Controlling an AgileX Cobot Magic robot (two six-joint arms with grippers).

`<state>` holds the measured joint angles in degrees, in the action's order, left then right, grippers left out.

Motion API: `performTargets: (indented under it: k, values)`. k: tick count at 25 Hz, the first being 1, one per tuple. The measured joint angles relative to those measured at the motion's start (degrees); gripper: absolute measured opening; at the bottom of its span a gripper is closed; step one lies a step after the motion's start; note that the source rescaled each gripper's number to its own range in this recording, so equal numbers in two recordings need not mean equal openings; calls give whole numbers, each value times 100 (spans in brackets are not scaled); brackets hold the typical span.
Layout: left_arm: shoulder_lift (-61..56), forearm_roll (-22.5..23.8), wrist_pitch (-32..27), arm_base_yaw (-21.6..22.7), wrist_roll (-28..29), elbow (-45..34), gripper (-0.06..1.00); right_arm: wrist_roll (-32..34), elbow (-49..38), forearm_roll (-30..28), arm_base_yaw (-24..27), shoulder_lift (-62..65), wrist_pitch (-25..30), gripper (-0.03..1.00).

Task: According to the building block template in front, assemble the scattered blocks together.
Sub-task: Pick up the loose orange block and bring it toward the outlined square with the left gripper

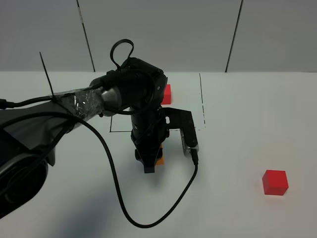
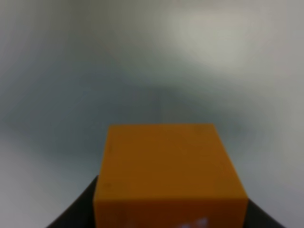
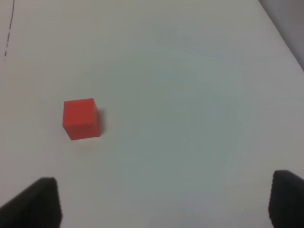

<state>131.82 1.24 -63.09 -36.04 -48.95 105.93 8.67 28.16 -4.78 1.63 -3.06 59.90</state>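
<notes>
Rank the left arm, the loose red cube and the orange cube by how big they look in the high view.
Left arm, red cube, orange cube; the arm hides most of the orange one.

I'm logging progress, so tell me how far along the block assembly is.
Done: nothing joined yet. In hand: the left gripper is shut on the orange block. Left: the red block sits alone on the table, away from the open right gripper; it still has to be picked up and set against the orange one, matching the template.
</notes>
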Motion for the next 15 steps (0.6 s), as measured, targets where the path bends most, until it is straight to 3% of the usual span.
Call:
performTargets:
  k: [10, 15]
  values:
    - [405, 22, 722, -17, -32, 6, 0, 0, 0, 0, 0, 0, 0, 76]
    - [505, 17, 671, -69, 149, 333, 0, 0, 0, 0, 0, 0, 0, 76]
